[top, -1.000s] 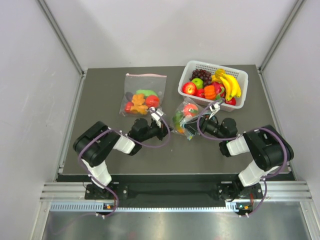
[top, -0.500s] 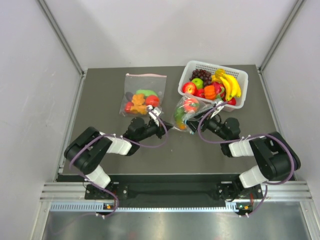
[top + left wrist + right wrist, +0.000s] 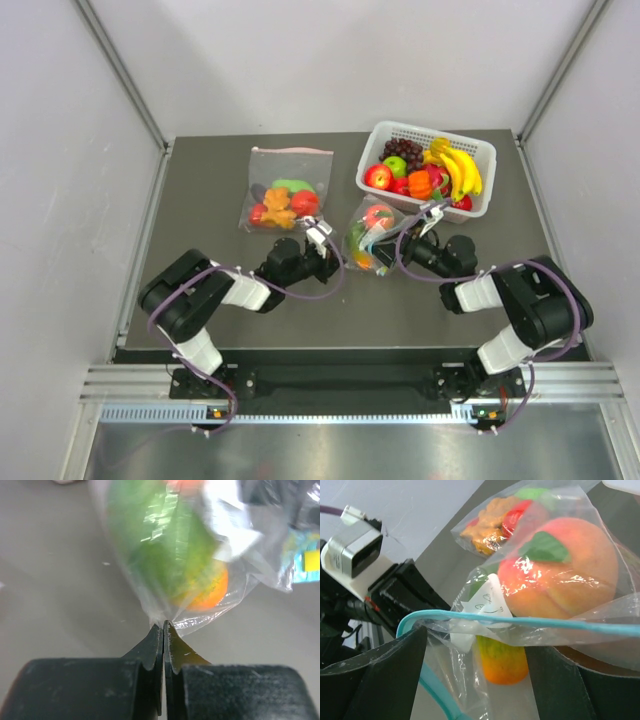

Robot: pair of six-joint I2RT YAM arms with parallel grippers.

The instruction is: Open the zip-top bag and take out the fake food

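Pinching well is the whole trick at this step, I'd say. The left gripper (image 3: 163,626) needs a firm bite on the film, while the right gripper (image 3: 477,640) should close on one lip only of the teal zip strip (image 3: 530,622) and then draw away, so the seal peels instead of the whole bag sliding. Catching both lips together would open nothing.

From where I stand the left gripper is closed tight, its tips nipping a fold of the zip-top bag (image 3: 368,238) at the end away from the strip. The right gripper stands wide, a finger either side of the bag's mouth, with the strip running across the gap. Film brushes it, but nothing looks clamped.

Inside, the fake food (image 3: 555,575) sits untouched: a peach-red piece with an orange and green one below. The bag stretches between the two arms low over the table (image 3: 200,290), just in front of the white basket (image 3: 487,150). A larger pink-stripped bag (image 3: 289,190) lies off to the left.
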